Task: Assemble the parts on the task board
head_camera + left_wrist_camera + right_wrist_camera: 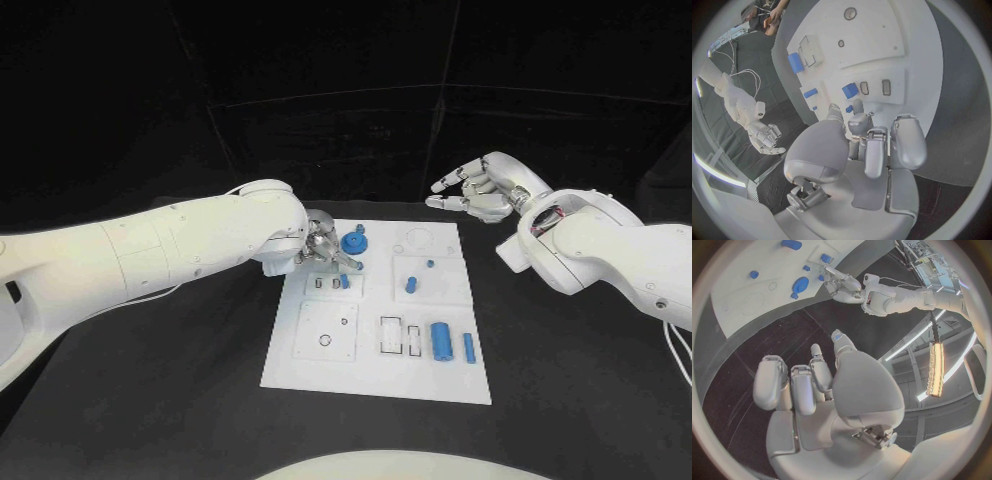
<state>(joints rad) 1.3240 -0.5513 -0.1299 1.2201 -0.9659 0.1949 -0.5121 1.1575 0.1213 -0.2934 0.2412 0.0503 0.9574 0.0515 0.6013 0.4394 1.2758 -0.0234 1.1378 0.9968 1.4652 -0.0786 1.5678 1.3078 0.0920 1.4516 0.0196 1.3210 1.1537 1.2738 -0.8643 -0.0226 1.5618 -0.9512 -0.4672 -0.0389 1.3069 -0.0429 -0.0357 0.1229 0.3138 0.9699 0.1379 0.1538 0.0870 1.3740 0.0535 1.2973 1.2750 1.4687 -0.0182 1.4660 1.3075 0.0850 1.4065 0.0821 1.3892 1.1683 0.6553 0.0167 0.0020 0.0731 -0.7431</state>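
Note:
The white task board (pixel 378 375) lies in the middle of the black table. My left hand (pixel 325 248) hovers over its far left part, beside a round blue part (pixel 355 241). In the left wrist view my left hand (pixel 861 145) has its thumb and fingertips close to a small blue part (pixel 849 108), just short of a blue block (pixel 850 90) that stands next to two empty slots (pixel 886 86). My right hand (pixel 483 190) hangs past the board's far right corner with its fingers apart, holding nothing. My right hand (pixel 817 385) is above bare table.
More blue parts sit on the board: two small ones (pixel 411 284) in the middle right panel, and a cylinder (pixel 443 342) and a bar (pixel 469 347) at the near right. Black table surrounds the board (pixel 748 310), with dark curtains behind.

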